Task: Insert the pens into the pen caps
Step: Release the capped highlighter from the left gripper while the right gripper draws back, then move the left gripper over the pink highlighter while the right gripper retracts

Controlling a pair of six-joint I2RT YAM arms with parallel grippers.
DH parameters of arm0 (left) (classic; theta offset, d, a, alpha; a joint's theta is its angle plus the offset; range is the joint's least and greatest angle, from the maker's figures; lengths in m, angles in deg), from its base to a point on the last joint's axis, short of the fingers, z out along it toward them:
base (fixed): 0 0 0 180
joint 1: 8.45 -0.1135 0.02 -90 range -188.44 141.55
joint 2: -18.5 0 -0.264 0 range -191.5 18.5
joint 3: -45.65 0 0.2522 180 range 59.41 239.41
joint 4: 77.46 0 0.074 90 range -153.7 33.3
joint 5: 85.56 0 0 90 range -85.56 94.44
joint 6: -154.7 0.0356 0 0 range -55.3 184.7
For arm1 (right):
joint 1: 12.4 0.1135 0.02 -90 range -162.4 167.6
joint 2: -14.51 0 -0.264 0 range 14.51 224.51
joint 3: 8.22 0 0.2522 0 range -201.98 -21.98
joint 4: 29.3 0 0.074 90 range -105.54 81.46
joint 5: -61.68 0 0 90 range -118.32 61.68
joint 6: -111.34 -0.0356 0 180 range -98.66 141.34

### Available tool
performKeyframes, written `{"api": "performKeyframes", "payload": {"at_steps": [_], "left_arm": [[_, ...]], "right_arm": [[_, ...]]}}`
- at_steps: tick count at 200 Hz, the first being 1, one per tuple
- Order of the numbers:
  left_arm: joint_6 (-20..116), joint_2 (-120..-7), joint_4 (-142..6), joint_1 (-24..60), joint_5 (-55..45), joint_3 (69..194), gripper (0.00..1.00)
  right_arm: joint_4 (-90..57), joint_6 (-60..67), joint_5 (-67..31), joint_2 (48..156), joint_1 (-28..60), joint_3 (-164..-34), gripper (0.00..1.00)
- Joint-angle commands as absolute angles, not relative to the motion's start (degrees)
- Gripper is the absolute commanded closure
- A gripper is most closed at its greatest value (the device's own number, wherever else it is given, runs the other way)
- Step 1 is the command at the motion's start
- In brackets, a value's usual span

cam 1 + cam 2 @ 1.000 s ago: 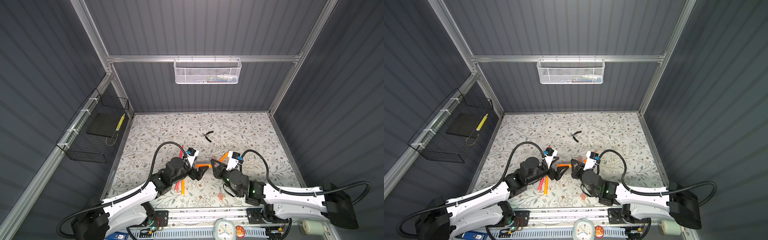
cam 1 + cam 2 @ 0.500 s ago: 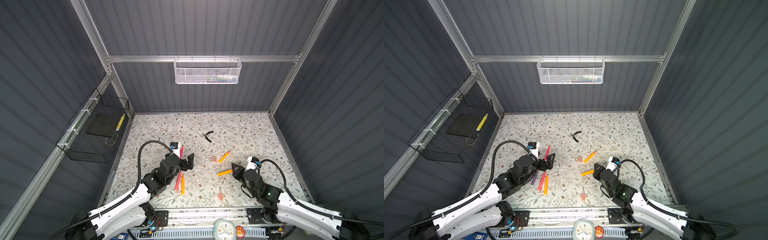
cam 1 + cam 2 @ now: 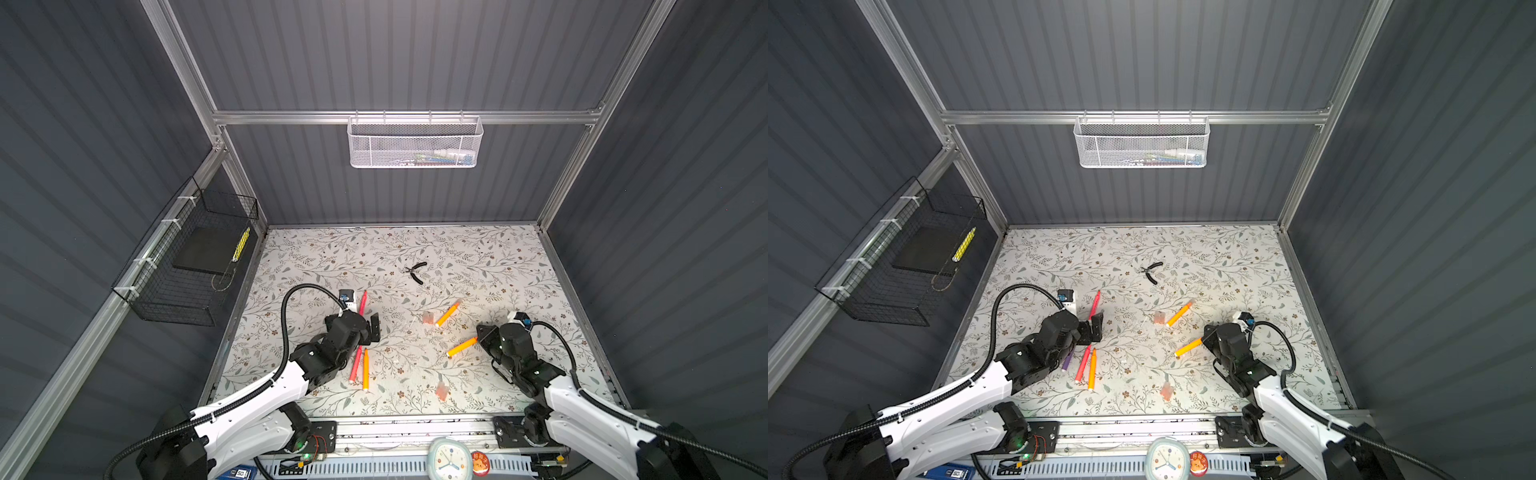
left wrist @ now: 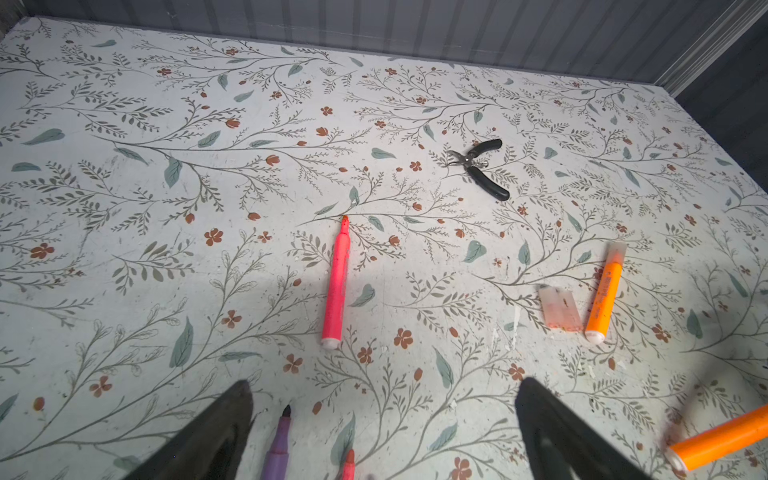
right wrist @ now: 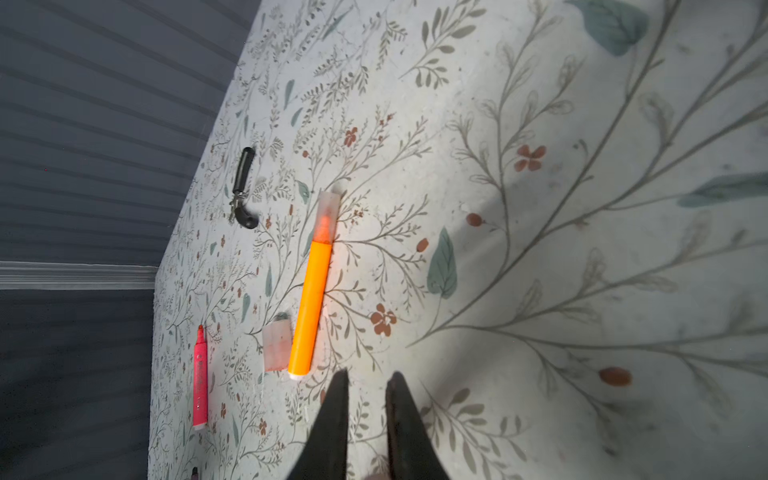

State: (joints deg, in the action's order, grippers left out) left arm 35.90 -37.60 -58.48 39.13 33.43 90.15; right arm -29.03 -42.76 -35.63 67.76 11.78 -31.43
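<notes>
**Status.** One of the six pens is confirmed capped. The capped orange pen [image 5: 311, 299] lies flat just right of the centre of the desk [image 3: 478, 257]. Its long axis is diagonal, with the capped tip toward the rear right corner and the butt toward the front left.

**Caps.** A loose cap [image 5: 276, 347] lies just beside that butt. A second loose cap [image 3: 442, 390] lies near the front edge.

**Undetermined.** The second orange pen [image 3: 462, 347] is held on a similar diagonal, with its far end in the right gripper [image 5: 370, 374]. Whether that end is capped cannot be told.

**Uncapped.** Four pens show bare tips pointing toward the rear edge, long axes roughly front-to-rear:
- the pink-red pen [image 4: 337, 286]
- the purple pen [image 4: 279, 446]
- the second pink-red pen [image 3: 1083, 363]
- the third orange pen [image 3: 1091, 370]

**Grippers.** The left gripper [image 4: 384, 386] is spread wide and empty above the tips of the purple and second pink-red pens. The right gripper's jaws are drawn together on the second orange pen.

**Outstanding (judged).** Four or five insertions.
</notes>
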Motion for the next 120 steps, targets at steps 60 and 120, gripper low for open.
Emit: {"api": "performKeyframes", "payload": {"at_steps": [60, 120], "left_arm": [[35.4, -40.8, -56.0, 39.0, 36.5, 93.7, 0.01], [36.5, -45.1, -56.0, 39.0, 35.9, 95.7, 0.02]], "right_arm": [[-40.2, -41.7, -28.0, 90.5, 5.1, -37.0, 0.85], [-45.9, -43.4, -26.2, 98.7, 3.0, -40.0, 0.59]]}}
